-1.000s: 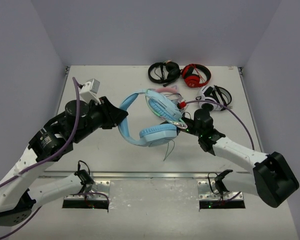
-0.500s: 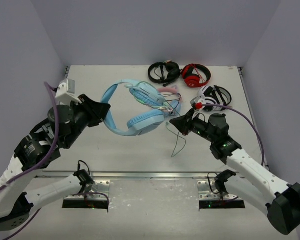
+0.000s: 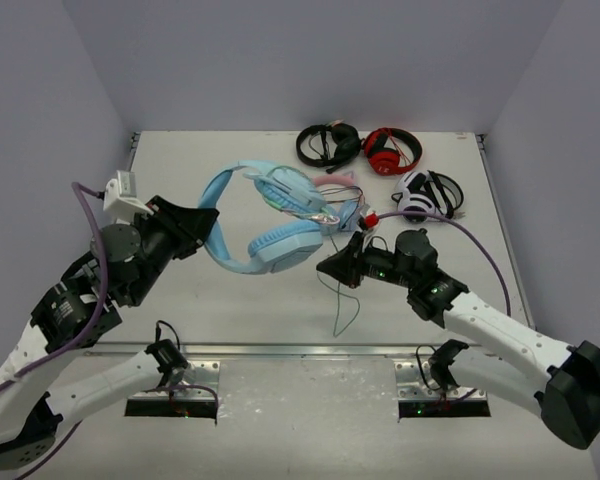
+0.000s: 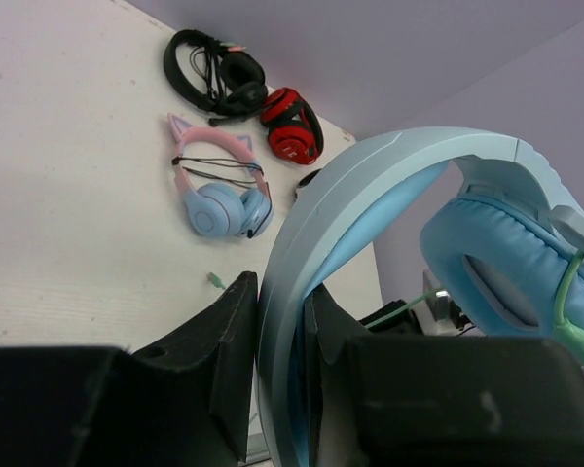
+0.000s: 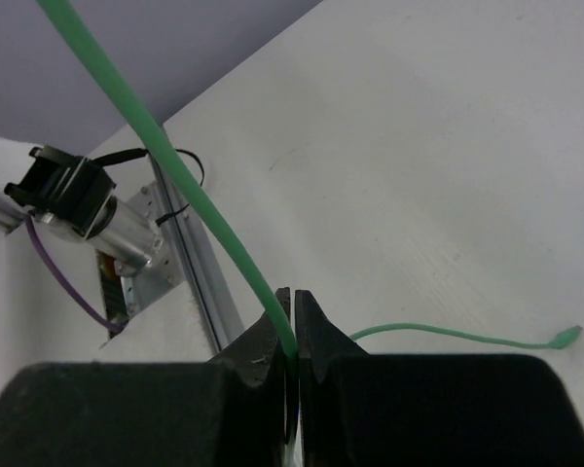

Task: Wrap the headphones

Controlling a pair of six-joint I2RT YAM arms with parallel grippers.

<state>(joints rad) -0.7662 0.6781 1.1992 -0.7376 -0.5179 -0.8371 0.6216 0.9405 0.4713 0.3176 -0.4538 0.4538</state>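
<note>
Green cable, thin and pale, is pinched in the closed right gripper, which sits just near-right of the light blue headphones held over the middle of the table. Their headband is clamped by the left gripper. Slack trails toward the near edge, so winding probably falls to the right arm.

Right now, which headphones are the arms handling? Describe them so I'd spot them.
On the white table, look ahead of the left arm. The large light blue over-ear headphones hang there, their wide headband in its jaws. Unlike the black set, red set, white set and pink cat-ear set nearby, they trail a thin pale green cable.
</note>
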